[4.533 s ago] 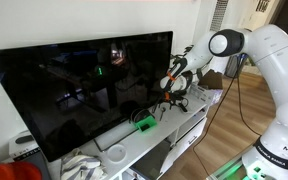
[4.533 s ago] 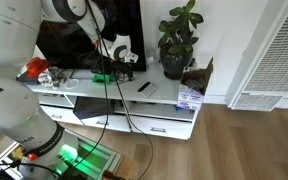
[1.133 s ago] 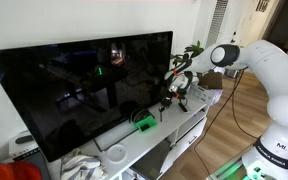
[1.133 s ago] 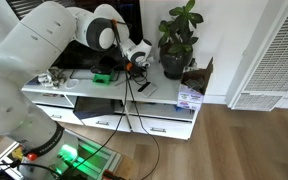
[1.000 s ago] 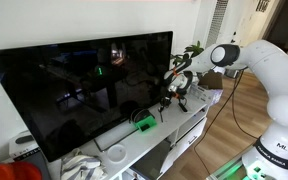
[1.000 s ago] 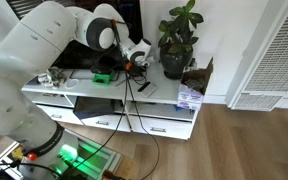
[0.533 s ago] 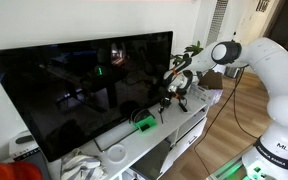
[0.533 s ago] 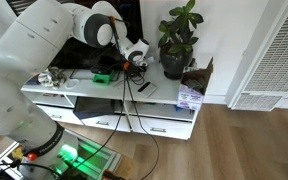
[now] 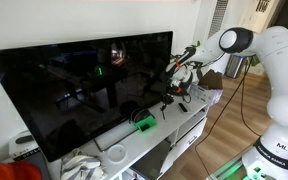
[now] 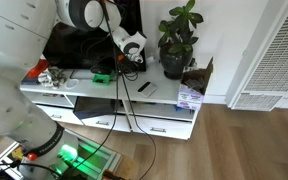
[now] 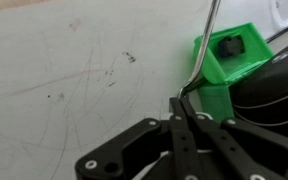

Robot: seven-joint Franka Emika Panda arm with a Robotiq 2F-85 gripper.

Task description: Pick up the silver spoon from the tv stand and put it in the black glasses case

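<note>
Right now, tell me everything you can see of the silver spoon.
It shows clearly only in the wrist view. There the silver spoon is a thin, shiny metal handle, slightly curved, rising from the pinch of the hand and leaving the frame at the top edge. The hand is shut on its lower end. It crosses in front of the green box; contact there cannot be told. The white tv stand lies behind. The bowl is not visible.
</note>
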